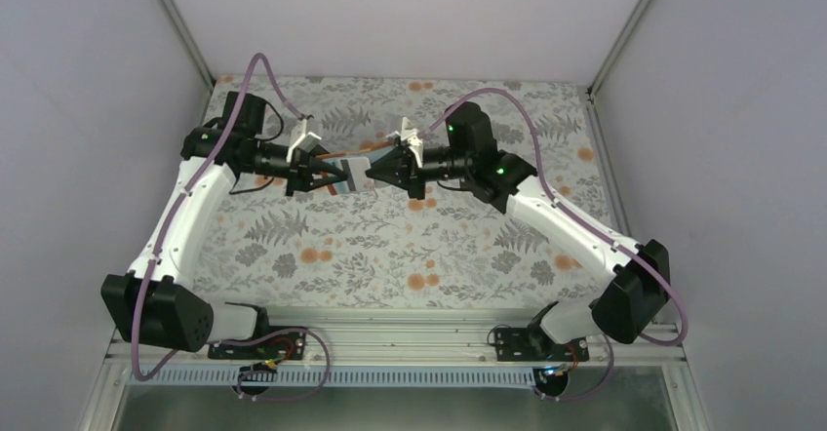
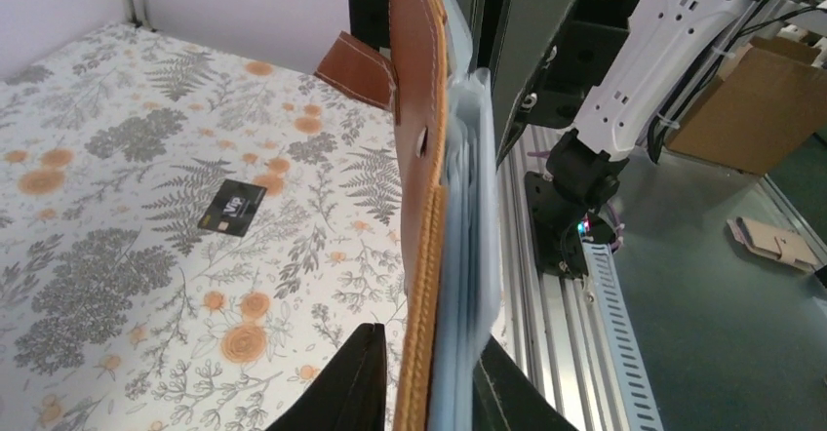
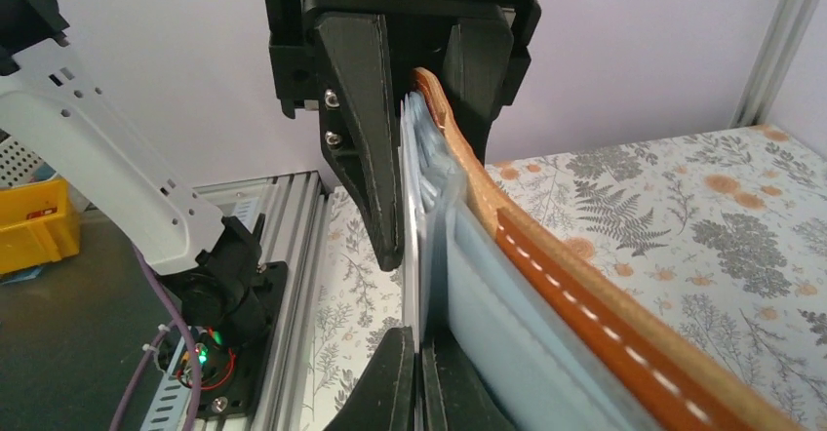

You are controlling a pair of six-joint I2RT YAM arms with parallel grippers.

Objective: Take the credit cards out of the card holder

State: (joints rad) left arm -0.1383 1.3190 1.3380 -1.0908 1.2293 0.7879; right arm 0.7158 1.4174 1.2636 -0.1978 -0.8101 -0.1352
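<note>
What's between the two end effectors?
The card holder, clamped in the left end effector and reaching the shut right end effector; the top view shows it.

Plain pale walls (image 1: 390, 12) enclose a floral-patterned table (image 1: 390, 246), evenly lit, with an aluminium rail (image 1: 410, 329) along its lower edge.

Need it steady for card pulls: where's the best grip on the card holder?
Left end, from the left, squeezing across the thin leather-and-lining stack, as the left end effector clamps it. The card holder stands on edge in the air, layered edges toward the right end effector, which pinches a pale card there.
</note>
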